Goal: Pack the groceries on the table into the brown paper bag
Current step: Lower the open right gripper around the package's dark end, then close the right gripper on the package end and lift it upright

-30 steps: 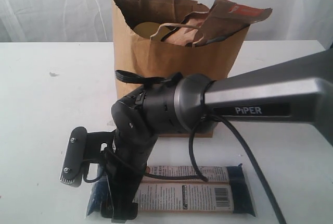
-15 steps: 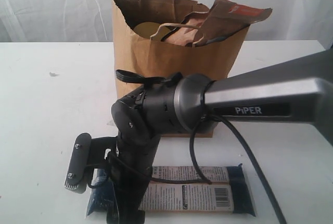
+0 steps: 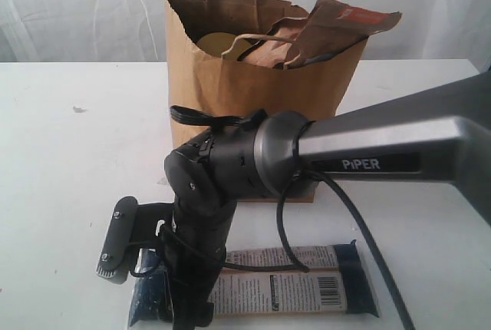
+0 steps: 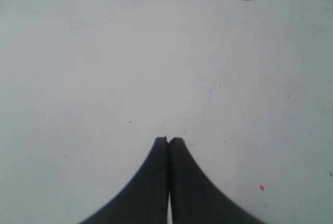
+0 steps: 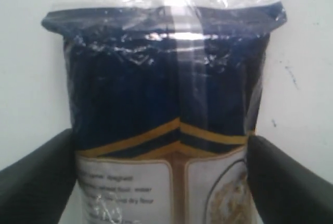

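Long dark-blue packet (image 5: 166, 78) lies flat on table (image 4: 104, 52) before brown paper bag (image 3: 230, 77). Right claw (image 5: 161, 135) spread astride its end, not clamped. Left claw (image 4: 168, 141) closed, empty. Film looks slick and contents likely brittle, so pinch the narrow sides gently.

A white draped fabric backdrop (image 3: 84, 8) hangs in soft vertical folds across the whole back of the scene, pale and faintly translucent. A small grey scrap of debris (image 3: 77, 109) lies on the table (image 3: 54, 192) toward the left of the exterior view, well apart from everything else. A tiny red speck (image 4: 260, 187) shows in the left wrist view, too small to identify.
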`<action>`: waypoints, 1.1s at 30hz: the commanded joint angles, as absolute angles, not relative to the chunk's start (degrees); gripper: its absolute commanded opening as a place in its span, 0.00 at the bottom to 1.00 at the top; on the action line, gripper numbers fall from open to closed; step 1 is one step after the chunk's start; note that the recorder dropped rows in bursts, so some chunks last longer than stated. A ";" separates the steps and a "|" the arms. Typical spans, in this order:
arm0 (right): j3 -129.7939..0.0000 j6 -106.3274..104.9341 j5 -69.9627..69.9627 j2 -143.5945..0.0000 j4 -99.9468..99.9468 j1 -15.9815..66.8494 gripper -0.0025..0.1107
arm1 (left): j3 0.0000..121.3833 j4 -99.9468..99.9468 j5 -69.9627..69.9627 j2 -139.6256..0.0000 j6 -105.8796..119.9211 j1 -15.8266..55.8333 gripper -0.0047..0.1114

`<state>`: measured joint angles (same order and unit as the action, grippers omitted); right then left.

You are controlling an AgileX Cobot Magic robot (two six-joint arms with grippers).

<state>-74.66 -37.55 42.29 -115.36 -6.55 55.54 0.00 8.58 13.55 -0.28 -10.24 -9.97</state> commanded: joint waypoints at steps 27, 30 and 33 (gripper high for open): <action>-74.78 -20.35 37.65 -98.59 -9.77 55.32 0.02 | 0.00 8.61 13.29 0.00 -10.24 -9.55 0.04; -74.78 -19.27 37.89 -94.98 -10.49 55.32 0.02 | 0.00 8.61 13.29 0.00 -10.24 -9.55 0.04; -74.78 -16.75 38.88 -91.46 -10.80 55.32 0.02 | 0.00 8.61 13.29 0.00 -10.24 -9.55 0.04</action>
